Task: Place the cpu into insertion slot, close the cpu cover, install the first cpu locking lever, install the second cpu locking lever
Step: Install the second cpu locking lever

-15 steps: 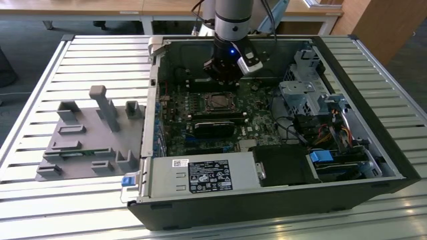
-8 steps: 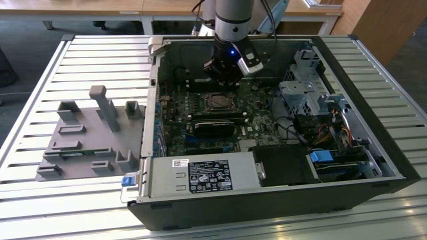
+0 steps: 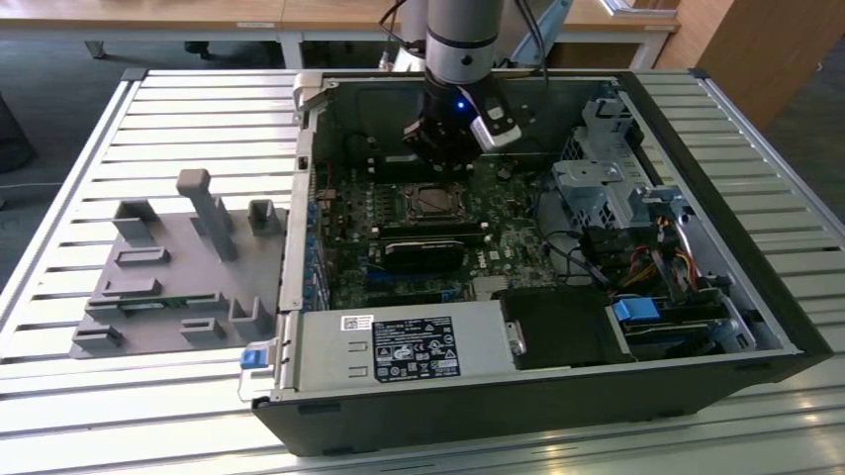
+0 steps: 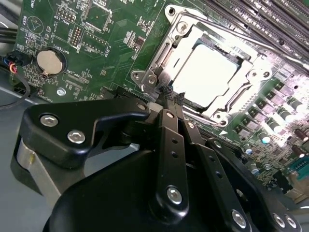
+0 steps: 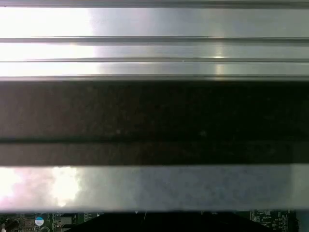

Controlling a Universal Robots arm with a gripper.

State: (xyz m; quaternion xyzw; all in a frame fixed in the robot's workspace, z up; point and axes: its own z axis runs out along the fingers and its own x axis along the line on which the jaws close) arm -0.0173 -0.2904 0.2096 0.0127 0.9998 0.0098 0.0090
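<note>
Slatted metal table (image 3: 106, 396) bears open computer case (image 3: 739, 297) — wooden desks (image 3: 198, 15) behind.

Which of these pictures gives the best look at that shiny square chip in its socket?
The second wrist view: the cpu sits close up there, its bright metal face framed by the cpu cover, just beyond the gripper. In the exterior view it is a small dark square on the green board. The first wrist view looks at metal slats.

We identify a laboratory workshop: an open computer case (image 3: 555, 297) on a slatted aluminium table (image 3: 158, 119), wooden desks (image 3: 198, 15) behind.
</note>
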